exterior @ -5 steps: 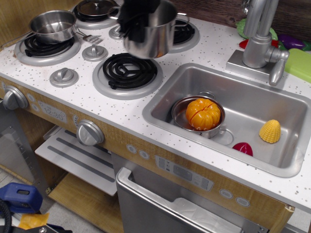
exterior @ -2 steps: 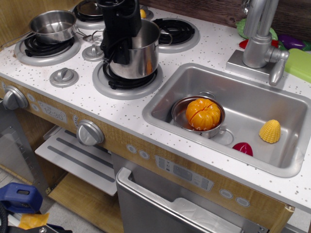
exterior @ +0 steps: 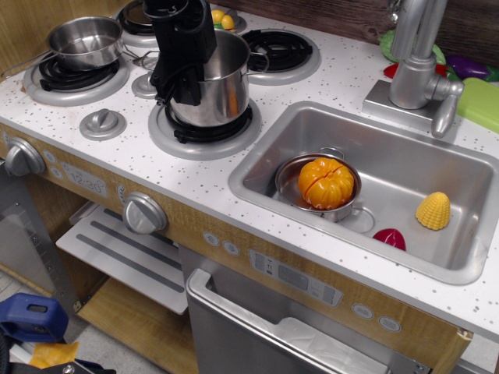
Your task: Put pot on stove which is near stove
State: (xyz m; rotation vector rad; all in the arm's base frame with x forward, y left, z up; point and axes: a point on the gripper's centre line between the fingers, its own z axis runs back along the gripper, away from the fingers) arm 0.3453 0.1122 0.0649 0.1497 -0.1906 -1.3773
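Note:
The tall steel pot [exterior: 220,86] stands upright on the front middle stove, a black coil burner in a silver ring [exterior: 170,139] on the white speckled cooktop. My black gripper [exterior: 178,84] comes down from above at the pot's left rim and is shut on that rim. One finger seems to be outside the wall and the other inside, partly hidden. The pot covers most of the coil.
A shallow saucepan [exterior: 86,40] sits on the left burner. The back right burner [exterior: 279,48] is bare. The steel sink [exterior: 265,167] to the right holds a low pot with an orange pumpkin [exterior: 326,183], a yellow corn [exterior: 433,210] and a red piece [exterior: 390,238]. The faucet [exterior: 413,62] stands behind it.
The pot came down from above the back of the cooktop onto the front middle burner. Since then the gripper and pot have shifted slightly left.

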